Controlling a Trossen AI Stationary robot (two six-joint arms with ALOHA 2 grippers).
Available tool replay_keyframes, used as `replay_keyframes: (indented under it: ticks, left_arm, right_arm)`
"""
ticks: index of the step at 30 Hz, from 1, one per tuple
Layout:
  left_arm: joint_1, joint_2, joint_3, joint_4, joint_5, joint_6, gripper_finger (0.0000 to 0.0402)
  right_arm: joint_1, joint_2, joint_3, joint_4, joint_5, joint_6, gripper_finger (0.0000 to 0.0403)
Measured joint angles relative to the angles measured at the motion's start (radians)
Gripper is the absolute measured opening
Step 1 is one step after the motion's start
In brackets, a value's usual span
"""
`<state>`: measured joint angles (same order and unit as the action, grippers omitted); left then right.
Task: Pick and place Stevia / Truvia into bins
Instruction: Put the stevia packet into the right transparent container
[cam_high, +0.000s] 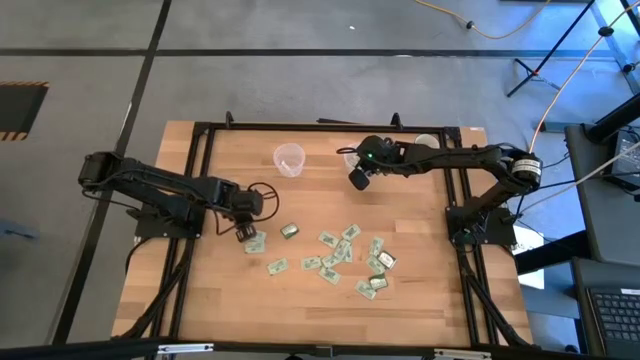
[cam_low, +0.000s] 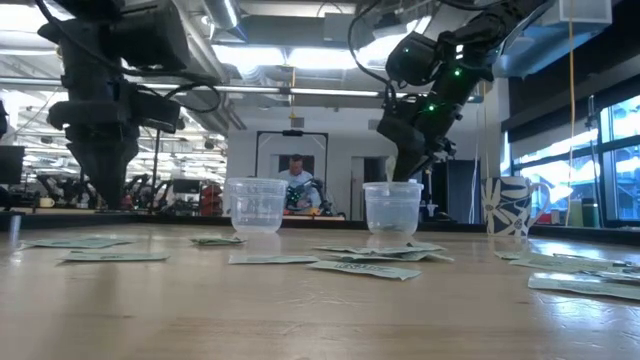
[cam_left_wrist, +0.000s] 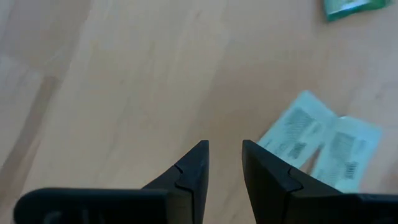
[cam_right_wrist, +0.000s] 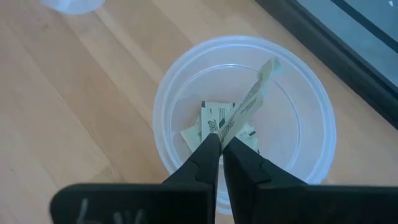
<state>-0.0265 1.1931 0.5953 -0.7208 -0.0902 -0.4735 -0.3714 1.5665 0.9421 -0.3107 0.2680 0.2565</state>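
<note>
Several pale green and white sachets (cam_high: 340, 252) lie flat on the wooden table, towards its near side. Two clear plastic cups stand near the far edge: one (cam_high: 290, 158) alone, the other (cam_right_wrist: 168, 93) under my right gripper (cam_right_wrist: 221, 140), with a few sachets (cam_right_wrist: 211, 115) on its bottom. My right gripper (cam_low: 405, 165) hangs over that cup (cam_low: 392, 210), shut on a sachet. My left gripper (cam_high: 245, 230) is open, low over bare wood, with two sachets (cam_left_wrist: 320, 146) just beside one finger. My right gripper pinches one sachet between its two fingertips by one end (cam_right_wrist: 229, 124), coming from above and pointing down. The sachet shows edge-on and reaches out past the fingertips over the cup's mouth, its free end (cam_right_wrist: 268, 67) near the far rim.
A white patterned mug (cam_low: 508, 205) stands near the table's far right corner (cam_high: 425, 142). A black metal frame (cam_high: 200, 180) runs round the table top. Bare wood lies between the cups and the sachets. A person (cam_low: 296, 180) shows far back in the room.
</note>
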Motion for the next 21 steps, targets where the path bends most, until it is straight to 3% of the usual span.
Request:
replay_keyframes:
  ticks: [5, 21]
  left_arm:
    - [-0.001, 0.000, 0.000, 0.030, 0.065, 0.070, 0.0091]
    - [-0.037, 0.000, 0.000, 0.030, 0.077, 0.120, 0.0091]
  right_arm:
    - [0.000, 0.000, 0.000, 0.000, 0.000, -0.001, 0.0024]
    - [0.000, 0.000, 0.000, 0.003, 0.000, -0.002, 0.0024]
